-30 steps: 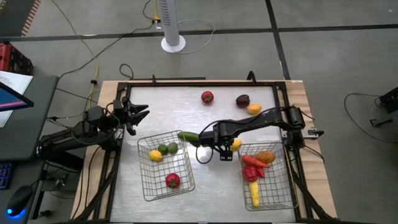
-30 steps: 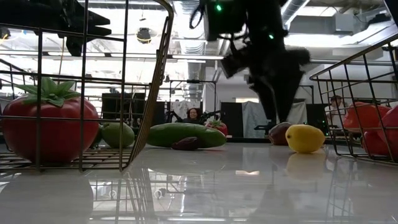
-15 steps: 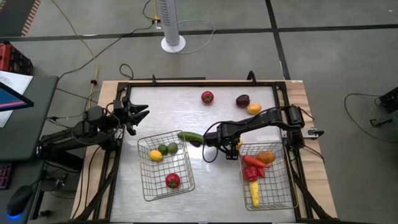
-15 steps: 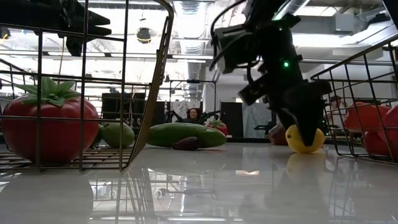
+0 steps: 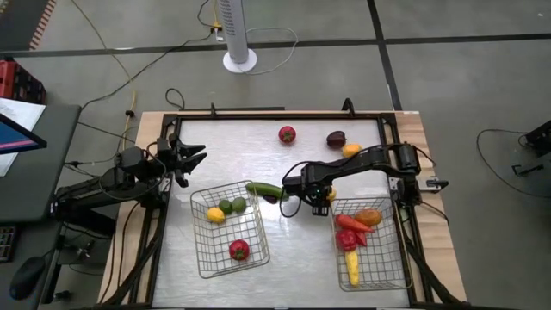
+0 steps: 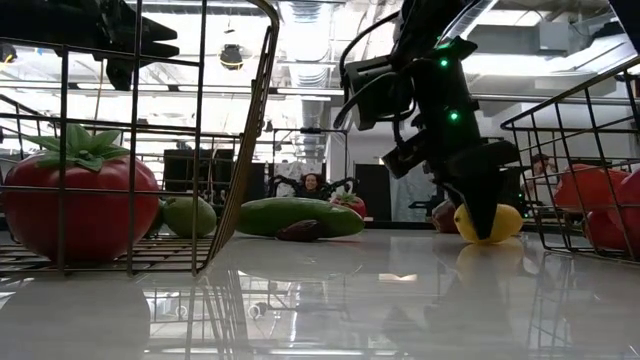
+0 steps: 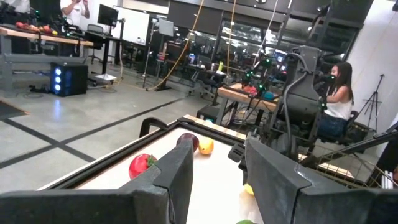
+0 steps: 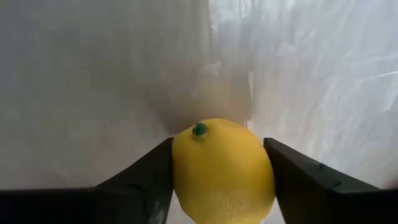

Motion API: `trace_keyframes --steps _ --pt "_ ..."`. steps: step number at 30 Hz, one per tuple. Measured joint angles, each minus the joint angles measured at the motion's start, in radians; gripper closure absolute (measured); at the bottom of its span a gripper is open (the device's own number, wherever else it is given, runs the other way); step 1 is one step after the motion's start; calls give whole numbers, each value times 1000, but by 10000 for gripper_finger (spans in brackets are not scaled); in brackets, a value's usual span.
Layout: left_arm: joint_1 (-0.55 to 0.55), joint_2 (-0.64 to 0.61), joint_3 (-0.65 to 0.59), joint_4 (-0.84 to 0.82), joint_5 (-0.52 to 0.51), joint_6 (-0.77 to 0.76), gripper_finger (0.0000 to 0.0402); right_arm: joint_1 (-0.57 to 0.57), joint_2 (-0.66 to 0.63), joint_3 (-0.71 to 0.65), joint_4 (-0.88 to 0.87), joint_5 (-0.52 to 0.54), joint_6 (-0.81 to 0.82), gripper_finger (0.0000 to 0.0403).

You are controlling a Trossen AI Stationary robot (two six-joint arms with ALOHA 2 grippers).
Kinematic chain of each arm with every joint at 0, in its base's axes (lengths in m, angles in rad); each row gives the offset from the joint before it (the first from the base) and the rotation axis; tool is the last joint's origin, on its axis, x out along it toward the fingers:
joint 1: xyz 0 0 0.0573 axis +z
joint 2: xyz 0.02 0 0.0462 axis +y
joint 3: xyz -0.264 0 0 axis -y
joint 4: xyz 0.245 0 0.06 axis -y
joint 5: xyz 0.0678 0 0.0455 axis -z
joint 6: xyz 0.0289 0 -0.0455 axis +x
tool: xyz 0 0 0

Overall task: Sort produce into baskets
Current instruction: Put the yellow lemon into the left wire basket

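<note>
1. My right gripper (image 5: pixel 319 197) is down at the table in the middle, just beside the right basket's far-left corner, and its two fingers (image 8: pixel 140 180) press against both sides of a yellow lemon (image 8: pixel 222 169) that sits on the white tabletop (image 5: pixel 293 250); the low view shows the lemon (image 6: pixel 487 222) under my fingertips, touching the surface.
2. My left gripper (image 5: pixel 191 158) waits at the table's left edge, above the left basket, its fingers (image 7: pixel 177 177) spread apart and holding nothing.
3. The left basket (image 5: pixel 207 258) holds a red tomato (image 5: pixel 239 250), two green round pieces (image 5: pixel 232 206) and a small yellow one (image 5: pixel 215 215).
4. The right basket (image 5: pixel 387 267) holds red, orange and yellow pieces piled together.
5. A green cucumber (image 5: pixel 262 189) lies on the table between the left basket's far corner and my right arm.
6. Near the far edge sit a red round piece (image 5: pixel 287 133), a dark maroon piece (image 5: pixel 336 139) and an orange one (image 5: pixel 350 150), the last two just beside each other.
</note>
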Motion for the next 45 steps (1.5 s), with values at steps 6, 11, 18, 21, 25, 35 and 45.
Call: trace_keyframes --steps 6,11,18,21,25,35,45 --pt "0 0 0 0 0 0 269 -9 1 13 -7 0 0 179" --pt "0 0 0 0 -1 0 269 -9 1 118 -87 0 1 166" --pt "0 0 0 0 -5 0 269 35 0 354 -267 -29 54 167" --pt "0 0 0 0 -5 0 269 68 -5 435 -324 -17 58 167" --pt "0 0 0 0 -1 -1 269 106 -44 469 -279 -3 68 165" --pt "0 0 0 1 0 -2 269 226 -111 468 257 9 -49 164" --pt "0 0 0 1 0 -4 269 283 -76 467 663 26 -184 163"
